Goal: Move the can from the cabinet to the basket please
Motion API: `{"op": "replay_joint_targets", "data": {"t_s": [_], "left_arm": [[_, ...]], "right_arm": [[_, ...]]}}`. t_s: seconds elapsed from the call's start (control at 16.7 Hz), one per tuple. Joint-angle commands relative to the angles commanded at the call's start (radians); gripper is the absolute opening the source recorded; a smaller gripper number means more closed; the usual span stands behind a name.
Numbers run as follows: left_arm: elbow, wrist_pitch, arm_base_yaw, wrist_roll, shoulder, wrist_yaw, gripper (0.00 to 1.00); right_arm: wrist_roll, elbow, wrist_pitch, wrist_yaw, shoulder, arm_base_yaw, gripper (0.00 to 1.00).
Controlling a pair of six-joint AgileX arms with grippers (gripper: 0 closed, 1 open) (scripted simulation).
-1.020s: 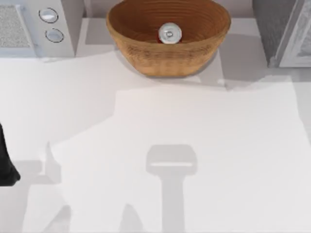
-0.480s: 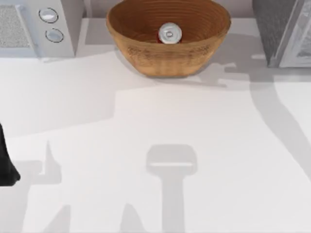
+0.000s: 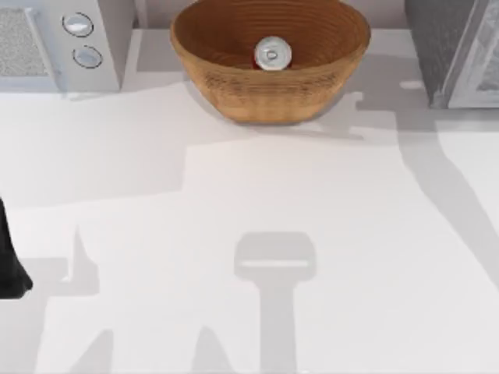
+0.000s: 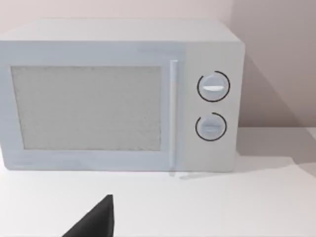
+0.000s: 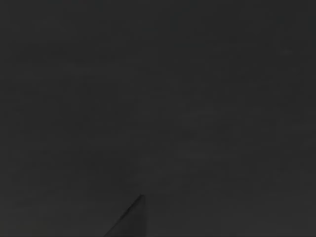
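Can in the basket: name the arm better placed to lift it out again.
Probably right: an arm shadow runs up the table on its right side toward the basket, while the left arm sits parked at the left edge, facing the microwave.

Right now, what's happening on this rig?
The can stands upright inside the basket at the table's far edge, so the move looks done. The cabinet sits at the far right, the microwave at far left. Nothing is being held. The left arm is parked at the left edge. The right wrist view is dark.
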Motion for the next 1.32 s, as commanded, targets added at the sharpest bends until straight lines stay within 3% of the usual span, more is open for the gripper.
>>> {"op": "replay_joint_targets", "data": {"t_s": [0.78,1.32], "left_arm": [[0.0,0.0,0.0,0.0,0.0,0.0,1.0],[0.0,0.0,0.0,0.0,0.0,0.0,1.0]], "right_arm": [[-0.001,0.031,0.037,-0.058,0.056,-0.054,1.0],[-0.006,-0.428,0.144,-0.156,-0.304,-0.142,1.0]]}}
